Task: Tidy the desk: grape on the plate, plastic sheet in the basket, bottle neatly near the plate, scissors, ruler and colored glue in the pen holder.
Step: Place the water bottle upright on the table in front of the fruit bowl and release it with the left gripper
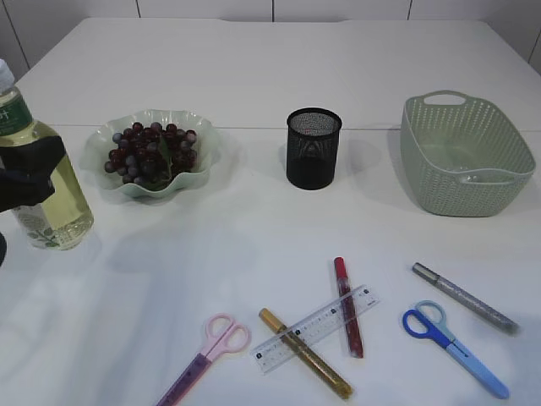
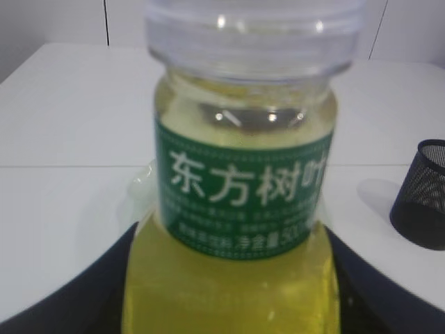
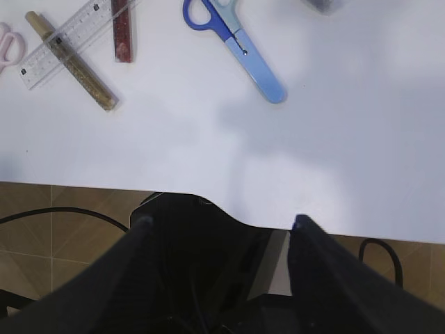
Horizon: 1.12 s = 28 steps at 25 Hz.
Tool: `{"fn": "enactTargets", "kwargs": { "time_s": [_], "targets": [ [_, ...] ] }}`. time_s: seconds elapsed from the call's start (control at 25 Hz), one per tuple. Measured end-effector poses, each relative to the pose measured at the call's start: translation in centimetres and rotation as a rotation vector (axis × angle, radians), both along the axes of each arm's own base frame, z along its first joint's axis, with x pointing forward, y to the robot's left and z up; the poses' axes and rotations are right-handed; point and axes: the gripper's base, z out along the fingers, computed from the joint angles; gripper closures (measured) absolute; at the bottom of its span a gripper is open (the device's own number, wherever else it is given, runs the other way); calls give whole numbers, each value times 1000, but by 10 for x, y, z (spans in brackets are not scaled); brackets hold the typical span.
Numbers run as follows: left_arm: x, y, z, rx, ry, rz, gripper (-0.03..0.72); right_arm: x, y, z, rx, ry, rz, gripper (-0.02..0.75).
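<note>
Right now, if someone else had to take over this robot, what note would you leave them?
Left hand: closed around the bottle of yellow drink, at the table's left side, left of the plate.
Right hand: open and empty, hovering over the near table edge.
Done: grapes are on the plate.
Unclear: no plastic sheet visible; the basket looks empty.
Left: settle the bottle by the plate. Pen holder has nothing visible in it. Pink scissors, blue scissors, ruler and gold, red and silver glue pens lie on the table.
</note>
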Motion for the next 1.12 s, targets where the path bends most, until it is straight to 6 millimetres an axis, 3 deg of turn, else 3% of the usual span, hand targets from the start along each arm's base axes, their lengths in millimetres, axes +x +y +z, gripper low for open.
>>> {"fn": "enactTargets", "kwargs": {
  "time_s": [0.12, 0.32, 0.68, 0.92, 1.12],
  "targets": [
    [8, -1, -11, 1, -52, 6, 235, 0, 0, 0, -2, -2, 7, 267],
    [16, -4, -35, 22, 9, -1, 235, 0, 0, 0, -20, -13, 47, 267],
    [36, -12, -36, 37, -15, -47, 235, 0, 0, 0, -31, -22, 76, 267],
    [60, -18, -52, 41, 7, -47, 235, 0, 0, 0, -32, -22, 79, 267],
    [64, -19, -70, 52, 57, -50, 235, 0, 0, 0, -32, -23, 80, 267]
  ]
}}
